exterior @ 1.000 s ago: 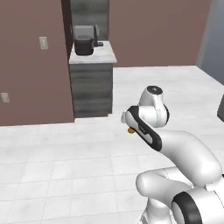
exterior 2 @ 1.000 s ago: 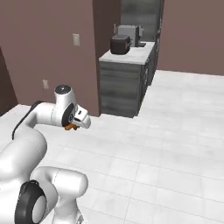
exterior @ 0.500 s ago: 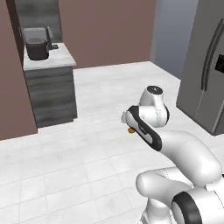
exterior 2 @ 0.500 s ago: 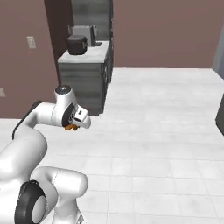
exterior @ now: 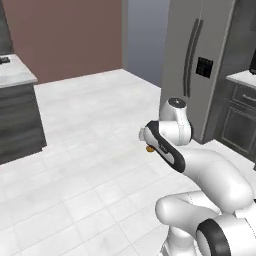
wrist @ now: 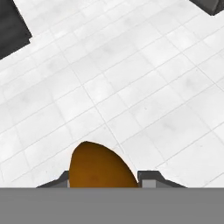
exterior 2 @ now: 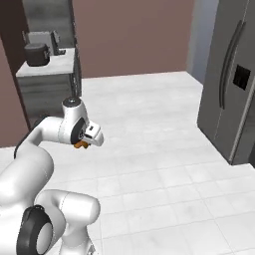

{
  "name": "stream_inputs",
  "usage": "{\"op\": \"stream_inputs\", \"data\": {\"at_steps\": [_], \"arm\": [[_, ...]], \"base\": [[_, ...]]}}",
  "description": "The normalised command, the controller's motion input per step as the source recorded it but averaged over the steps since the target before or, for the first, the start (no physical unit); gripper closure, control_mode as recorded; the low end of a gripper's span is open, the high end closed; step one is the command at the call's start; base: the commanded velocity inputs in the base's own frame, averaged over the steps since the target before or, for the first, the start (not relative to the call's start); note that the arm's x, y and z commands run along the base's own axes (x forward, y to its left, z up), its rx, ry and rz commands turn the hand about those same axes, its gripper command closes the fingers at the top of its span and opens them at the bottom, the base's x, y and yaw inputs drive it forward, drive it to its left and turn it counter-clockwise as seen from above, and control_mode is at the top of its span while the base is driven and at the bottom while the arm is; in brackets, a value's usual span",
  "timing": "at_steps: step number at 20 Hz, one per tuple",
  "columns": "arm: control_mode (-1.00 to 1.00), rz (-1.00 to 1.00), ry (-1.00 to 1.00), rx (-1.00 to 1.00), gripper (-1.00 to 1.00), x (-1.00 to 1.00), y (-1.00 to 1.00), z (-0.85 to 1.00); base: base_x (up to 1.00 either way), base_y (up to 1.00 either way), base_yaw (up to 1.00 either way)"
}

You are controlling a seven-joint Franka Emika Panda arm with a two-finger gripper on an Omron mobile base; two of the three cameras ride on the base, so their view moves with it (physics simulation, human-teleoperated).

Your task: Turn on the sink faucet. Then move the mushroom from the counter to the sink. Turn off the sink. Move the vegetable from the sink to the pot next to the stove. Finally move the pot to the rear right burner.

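The gripper [wrist: 105, 177] is closed on the mushroom [wrist: 101, 167], an orange-brown rounded body seated between the 2 fingers. In the hand view the mushroom rises from the bottom centre, with a grey finger tip [wrist: 151, 178] pressed against its right flank and a second tip against its left flank. The mushroom is held above the white tiled floor [wrist: 144, 87], clear of any counter.

In the left base view the arm is folded close to the base, with the hand pointed left. A small orange patch of the mushroom [exterior: 149, 148] shows just below the dark wrist band. In the right base view the same patch [exterior 2: 81, 144] sits under the white hand block, beside the round joint cap. The fingers themselves are too small in both base views to read; the grip is judged from the hand view.

Surroundings, left base view:
- A grey refrigerator [exterior: 200, 65] with 2 vertical handles stands behind the arm.
- A dark cabinet [exterior: 17, 120] with a pale top stands at the left edge.

Surroundings, right base view:
- A dark counter unit [exterior 2: 50, 84] at the upper left carries a black appliance [exterior 2: 36, 54], possibly a toaster or small cooker.
- The refrigerator [exterior 2: 229, 79] stands at the right edge.
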Motion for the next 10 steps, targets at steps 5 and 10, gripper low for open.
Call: {"op": "stream_inputs", "data": {"at_steps": [5, 10], "arm": [[1.0, 0.0, 0.0, 0.0, 1.0, 0.0, 0.0, 0.0], [1.0, 0.0, 0.0, 0.0, 1.0, 0.0, 0.0, 0.0]], "base": [[0.24, -0.21, -0.43], [0.32, -0.19, -0.44]]}}
